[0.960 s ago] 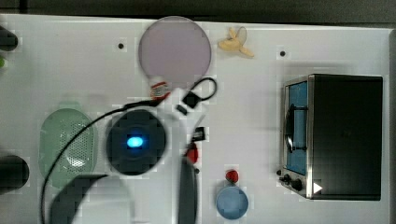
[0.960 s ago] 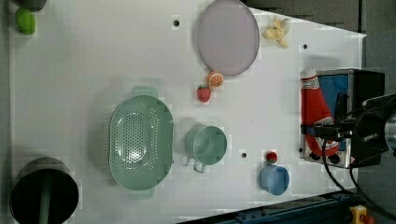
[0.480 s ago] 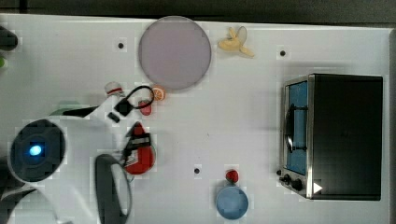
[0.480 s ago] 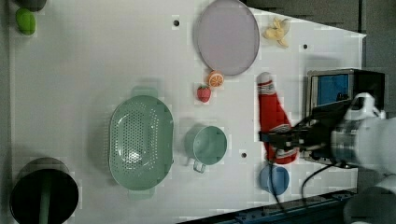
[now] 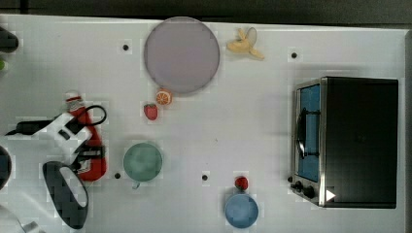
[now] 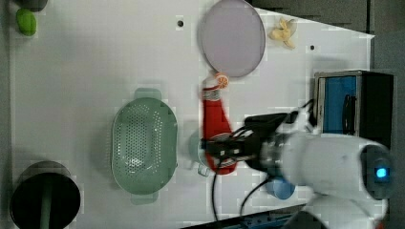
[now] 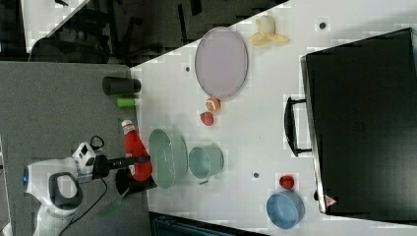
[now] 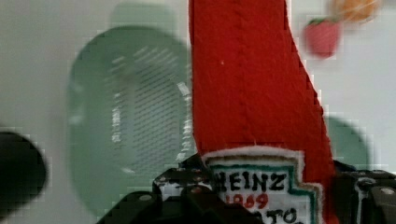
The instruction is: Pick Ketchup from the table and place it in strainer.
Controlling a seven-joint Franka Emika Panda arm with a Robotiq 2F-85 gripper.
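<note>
1. The gripper (image 6: 224,151) is clamping the Ketchup (image 6: 216,125) around its labelled lower body, fingers pressing in from both sides.
2. In the left view the bottle is hanging in the air, white cap pointing toward the lilac plate (image 6: 233,38), lying just to the right of the strainer (image 6: 144,144) in the left view.
3. The wrist view is looking along the red bottle (image 8: 247,88), with the pale green strainer (image 8: 126,116) lying beneath and beside it on the table.
4. In the right view the Ketchup (image 7: 135,152) is showing just to the right view's left of the strainer (image 7: 167,158), held at the end of the arm.
5. The green cup (image 6: 195,149) is sitting partly behind the bottle in the left view.
6. A strawberry (image 5: 150,111) and an orange slice (image 5: 163,96) are resting near the plate, while a blue bowl (image 5: 241,210) is sitting near the table edge.
</note>
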